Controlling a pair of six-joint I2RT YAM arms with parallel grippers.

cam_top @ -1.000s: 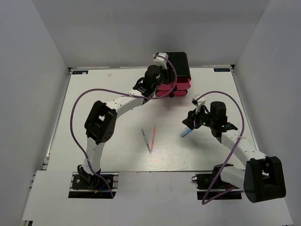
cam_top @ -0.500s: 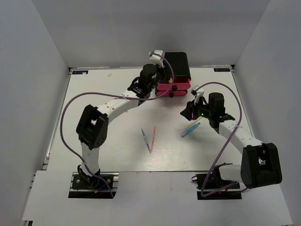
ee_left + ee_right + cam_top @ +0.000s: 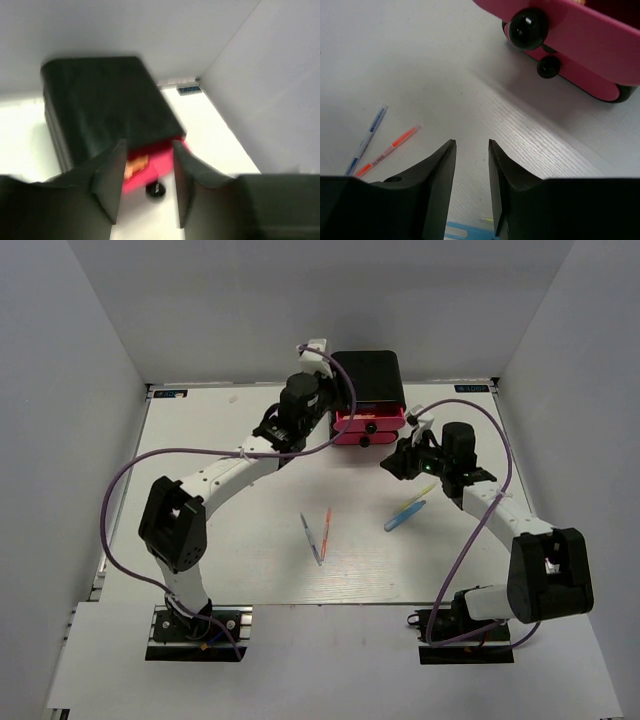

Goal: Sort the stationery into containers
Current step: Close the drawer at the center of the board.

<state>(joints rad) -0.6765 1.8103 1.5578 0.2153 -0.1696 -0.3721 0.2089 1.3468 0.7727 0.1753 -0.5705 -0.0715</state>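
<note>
The black box (image 3: 368, 378) with pink drawers (image 3: 368, 424) stands at the back. In the left wrist view a drawer (image 3: 156, 161) sticks out with an orange piece (image 3: 136, 167) in it, above a black knob (image 3: 156, 190). My left gripper (image 3: 322, 390) (image 3: 148, 145) is open and empty, above the box's left front. My right gripper (image 3: 396, 464) (image 3: 471, 142) is open and empty, well above the table just in front of the drawers' right end. A grey pen (image 3: 311, 538), a red pen (image 3: 326, 532), a light-blue marker (image 3: 404, 516) and a yellow pen (image 3: 412, 492) lie on the table.
The white table (image 3: 230, 500) is walled on three sides. Purple cables loop over both arms. In the right wrist view the grey pen (image 3: 367, 137) and red pen (image 3: 390, 150) lie to the left, and the marker (image 3: 470, 233) lies under the fingers.
My right gripper has moved from over the marker back toward the drawers, leaving the marker on the table. My left gripper has drawn up and left from the drawer fronts.
</note>
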